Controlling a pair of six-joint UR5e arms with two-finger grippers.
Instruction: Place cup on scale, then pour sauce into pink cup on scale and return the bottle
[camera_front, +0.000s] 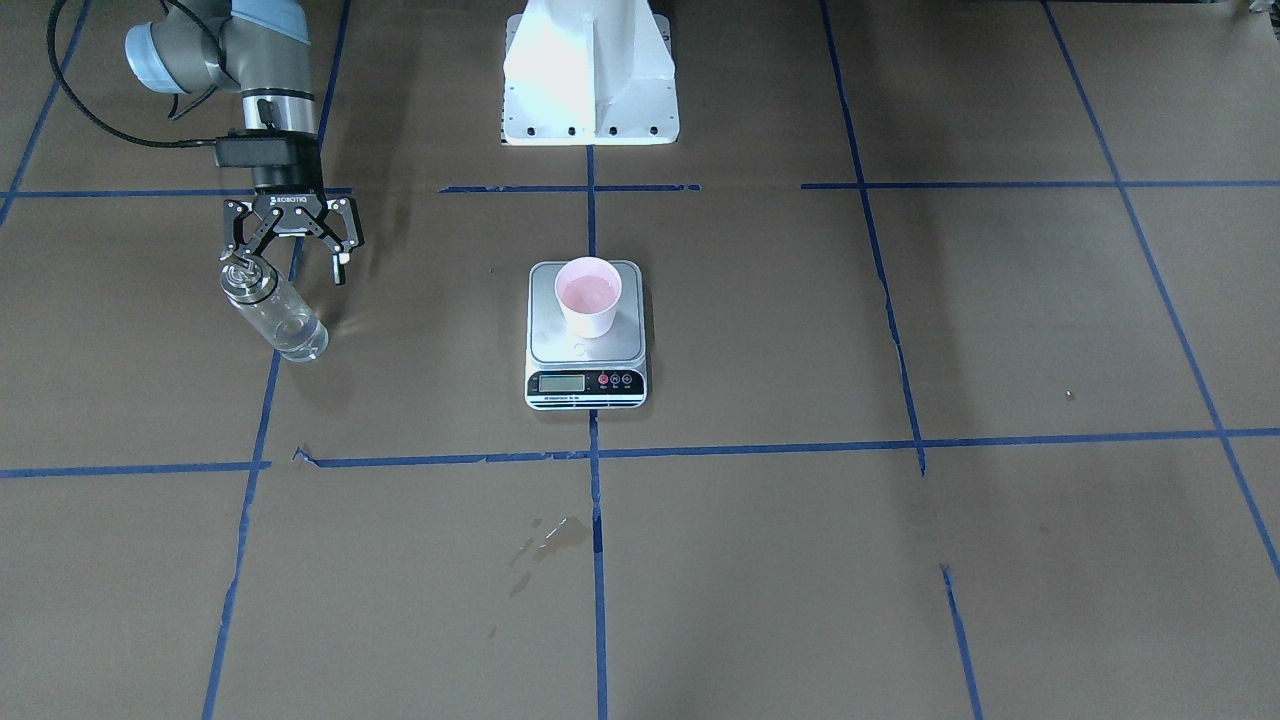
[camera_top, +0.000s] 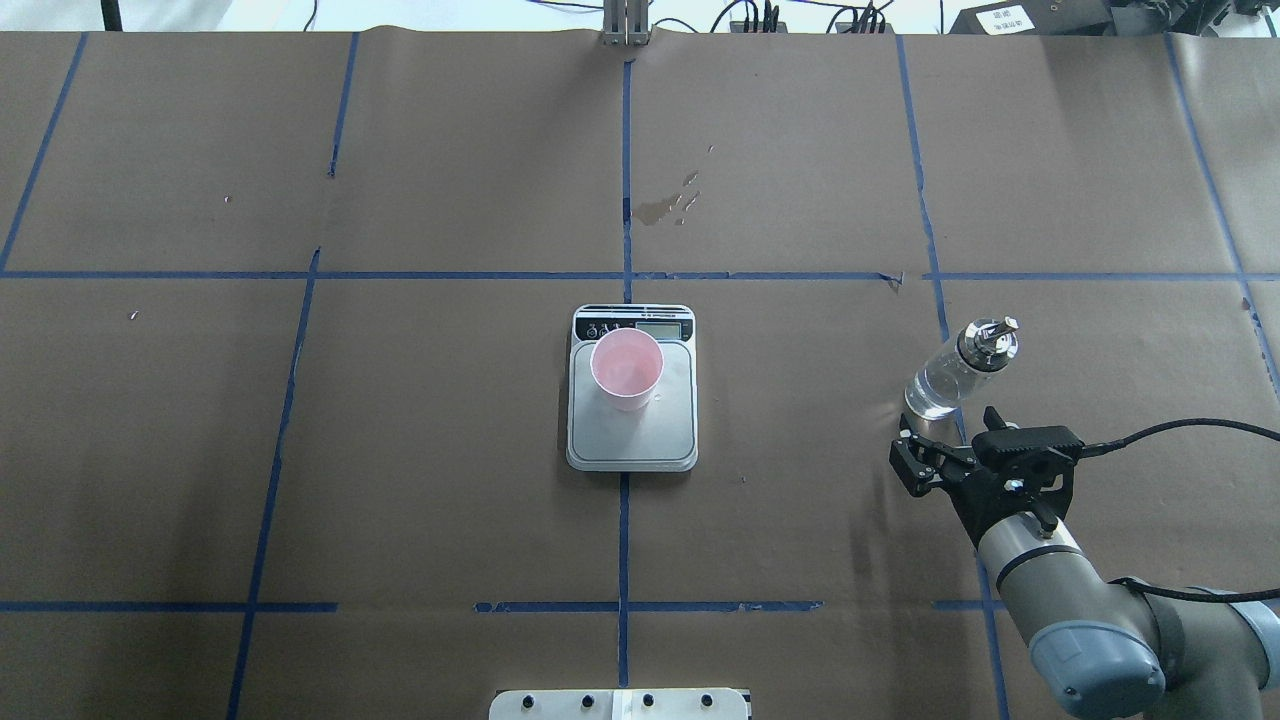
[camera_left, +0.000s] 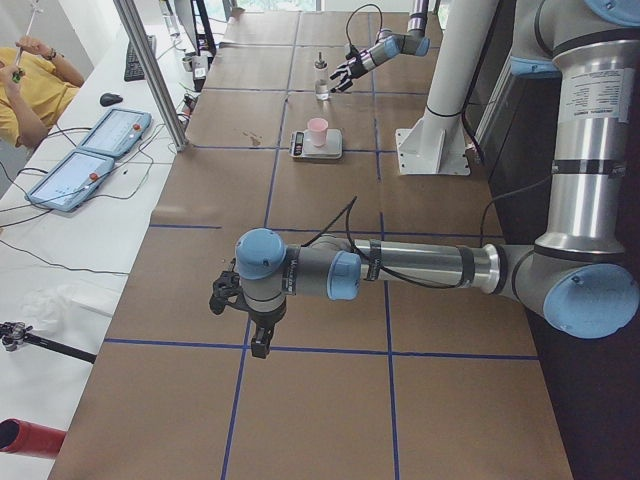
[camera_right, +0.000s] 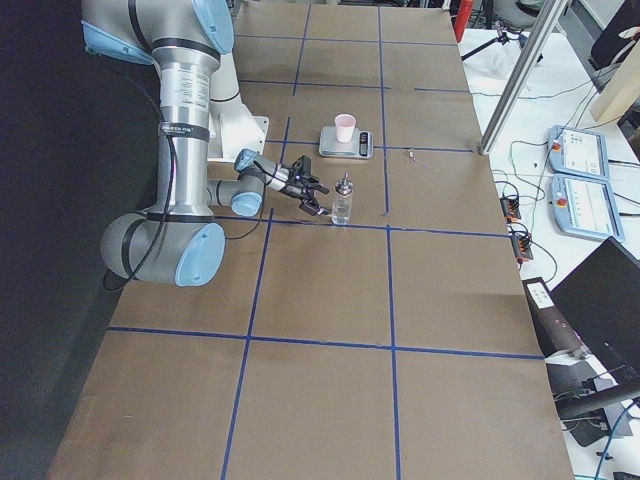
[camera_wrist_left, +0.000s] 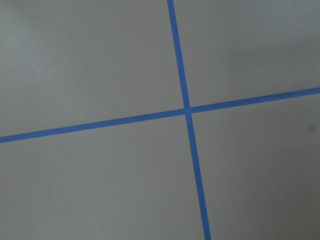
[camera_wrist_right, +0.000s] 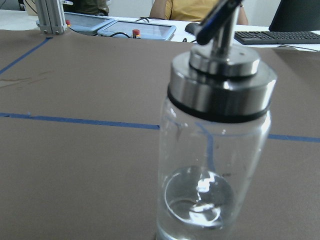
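- The pink cup (camera_front: 588, 296) stands upright on the silver scale (camera_front: 560, 348).
- The glass bottle (camera_front: 276, 316) stands upright, well apart from them (a little clear sauce (camera_wrist_right: 199, 200) sits inside).

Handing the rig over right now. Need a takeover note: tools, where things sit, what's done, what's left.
The right tool is open, just behind the bottle, not gripping it.
The left tool is over the table toward the robot's left end, far from the scale; it is open.
The cup stands upright on the scale's platform. The bottle stands upright on the robot's right, a little clear sauce in its bottom.
Done: cup placed; bottle set down, apparently after pouring, though the cup's contents are hard to read.
Left: probably only backing the right arm away.
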